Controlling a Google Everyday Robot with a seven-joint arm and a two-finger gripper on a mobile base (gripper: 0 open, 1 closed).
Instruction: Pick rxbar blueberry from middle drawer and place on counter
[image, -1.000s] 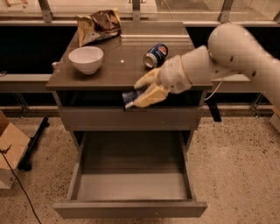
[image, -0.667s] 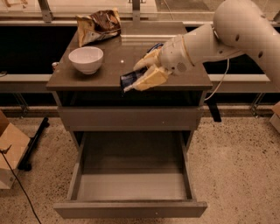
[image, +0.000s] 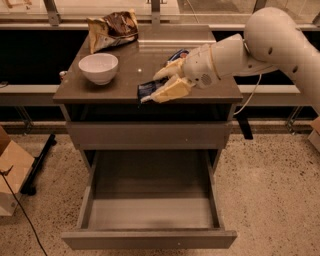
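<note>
Nearest, the open drawer (image: 150, 212) is pulled well out toward the viewer. Its grey floor is bare from wall to wall, and speckled floor lies free on both sides of it. A cardboard box (image: 11, 172) sits on the ground well off to the left. Above the drawer, a shallower drawer front (image: 150, 134) sits below a dark gap under the cabinet's top.

The tool (image: 154, 88) reaches in from the right on a white arm (image: 272, 37) and hangs over the near edge of the surface (image: 127, 67), right of centre. Its two tan fingers (image: 172, 90) are closed narrowly on the snack bar (image: 145, 89), whose dark blue end sticks out to the left. Whether the bar touches the surface cannot be told.

To the left, a white bowl (image: 98, 67) stands near the left edge, with open surface between it and the bar. A blue can (image: 177, 53) lies just behind the tool. A crumpled chip bag (image: 112, 30) sits at the far left corner.
</note>
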